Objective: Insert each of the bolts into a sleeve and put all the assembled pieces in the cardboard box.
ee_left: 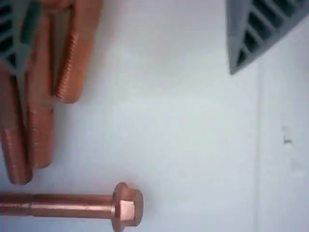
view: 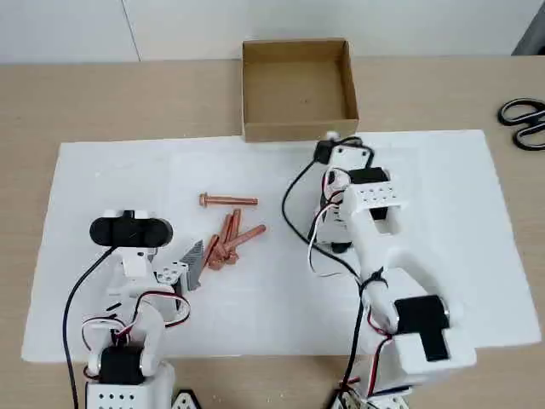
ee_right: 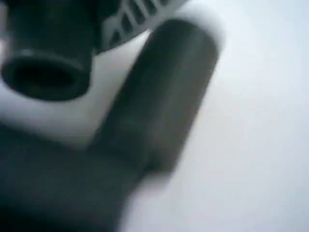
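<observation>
Wooden surface (view: 85,94), white sheet (view: 477,221) laid over it. Nearest, left gripper (ee_left: 123,63) hangs above the heap of copper flanged bolts (view: 226,243), fingers (ee_left: 260,34) spread wide and holding nothing, likely placed to pick one. Right gripper (ee_right: 128,19) sits low against black cylindrical sleeves (ee_right: 164,96); blur hides whether it grips one. Lone copper bolt (view: 228,201) lies apart beyond the heap. Farthest, brown cardboard box (view: 294,132), open-topped to receive assemblies, no piece in it.

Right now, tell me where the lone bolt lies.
In the high view the lone bolt lies on the white sheet, left of centre, between the bolt pile and the cardboard box.
</observation>
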Tool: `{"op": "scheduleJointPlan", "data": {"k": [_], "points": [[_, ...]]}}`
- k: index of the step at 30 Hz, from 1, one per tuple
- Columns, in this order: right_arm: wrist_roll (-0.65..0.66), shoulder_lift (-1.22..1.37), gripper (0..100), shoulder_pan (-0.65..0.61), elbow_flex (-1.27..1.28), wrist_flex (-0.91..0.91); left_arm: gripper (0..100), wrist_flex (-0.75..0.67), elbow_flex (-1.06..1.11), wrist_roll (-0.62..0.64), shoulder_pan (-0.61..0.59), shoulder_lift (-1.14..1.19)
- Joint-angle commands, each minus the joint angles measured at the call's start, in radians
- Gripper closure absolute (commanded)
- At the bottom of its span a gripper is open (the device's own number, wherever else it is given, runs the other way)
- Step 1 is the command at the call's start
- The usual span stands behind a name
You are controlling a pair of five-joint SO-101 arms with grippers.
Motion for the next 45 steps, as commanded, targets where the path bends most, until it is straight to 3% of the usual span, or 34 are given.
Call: {"op": "scheduleJointPlan", "data": {"k": [1,9,15,19,29,35,45], "points": [[0.037,-0.137,99.0,0.004,-0.038,0.059,74,-0.025,-0.002,-0.002,0.000,-0.009],[0.038,-0.257,98.8,0.005,-0.034,0.176,74,-0.025,-0.002,-0.002,0.000,-0.009],[0.041,-0.166,98.7,0.124,-0.025,0.179,74,-0.025,-0.002,-0.002,0.000,-0.009],[0.112,-0.050,97.6,0.176,-0.018,0.180,74,-0.025,-0.002,-0.002,0.000,-0.009],[0.126,0.091,93.1,0.170,-0.029,0.173,74,-0.025,-0.002,-0.002,0.000,-0.009],[0.178,0.091,85.0,0.170,-0.040,0.231,74,-0.025,-0.002,-0.002,0.000,-0.009],[0.176,0.091,85.1,0.170,-0.064,0.243,74,-0.025,-0.002,-0.002,0.000,-0.009]]}}
